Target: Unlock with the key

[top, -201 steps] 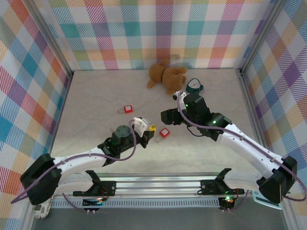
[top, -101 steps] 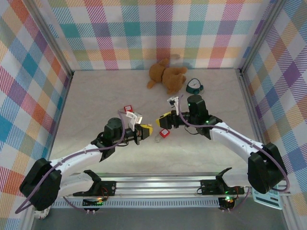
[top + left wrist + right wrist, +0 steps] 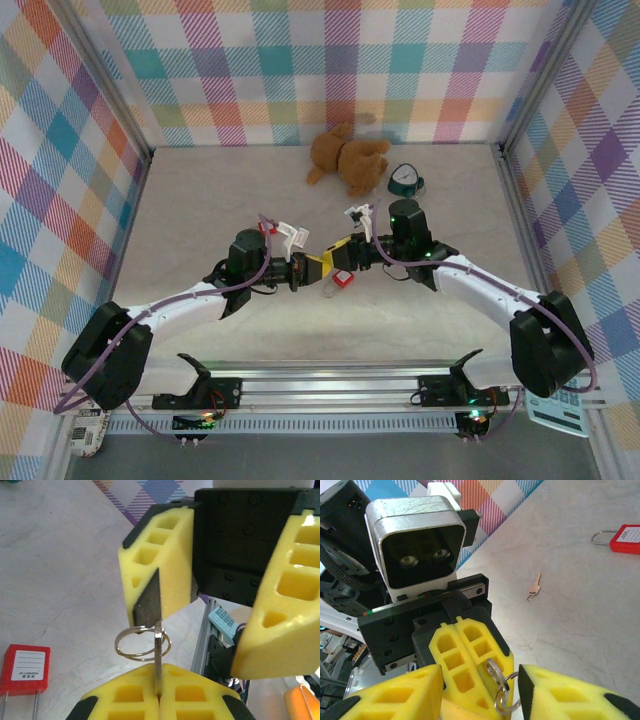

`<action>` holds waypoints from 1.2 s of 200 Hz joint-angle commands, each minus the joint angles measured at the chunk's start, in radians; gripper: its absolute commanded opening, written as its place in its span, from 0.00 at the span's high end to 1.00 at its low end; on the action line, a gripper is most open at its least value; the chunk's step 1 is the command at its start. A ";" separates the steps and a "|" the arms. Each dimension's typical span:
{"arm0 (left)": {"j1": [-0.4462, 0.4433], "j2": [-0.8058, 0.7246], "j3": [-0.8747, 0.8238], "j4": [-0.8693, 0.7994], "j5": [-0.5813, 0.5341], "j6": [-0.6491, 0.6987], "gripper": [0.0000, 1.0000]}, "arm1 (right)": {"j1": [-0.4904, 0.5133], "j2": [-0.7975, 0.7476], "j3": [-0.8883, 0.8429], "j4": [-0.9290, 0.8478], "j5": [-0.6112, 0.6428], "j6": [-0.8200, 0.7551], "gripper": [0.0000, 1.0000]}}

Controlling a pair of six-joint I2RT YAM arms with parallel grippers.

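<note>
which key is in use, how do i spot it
Near the middle of the table, find the left gripper, its yellow fingers shut. The key is pinched between them, silvery with a wire ring; the other key lies loose on the tabletop.

Key point(image 3: 158, 655), a slim silvery strip seen edge-on, stands upright near the red padlock point(image 3: 25, 662), its lower end pinched between the closed yellow pads of the left gripper point(image 3: 159, 687), wire ring point(image 3: 116, 644) threaded through its top.

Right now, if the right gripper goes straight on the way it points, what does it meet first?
Likely the key and its ring, pinched in the shut left gripper. They sit between the right gripper's open jaws. Depth is unclear.
</note>
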 commanded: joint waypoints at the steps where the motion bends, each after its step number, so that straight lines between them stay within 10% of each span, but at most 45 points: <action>1: 0.008 0.000 0.035 0.048 0.054 -0.013 1.00 | 0.002 0.025 -0.007 0.065 -0.036 0.025 0.59; 78: 0.008 0.007 0.054 0.016 0.063 -0.002 1.00 | 0.005 0.040 -0.014 0.098 -0.079 0.056 0.86; 185: 0.008 -0.073 0.074 -0.152 -0.026 0.107 0.49 | 0.007 -0.090 -0.023 0.030 0.246 0.115 0.98; 240: 0.008 -0.263 0.032 -0.300 -0.544 0.113 0.33 | 0.004 -0.192 -0.020 -0.122 0.537 0.044 0.98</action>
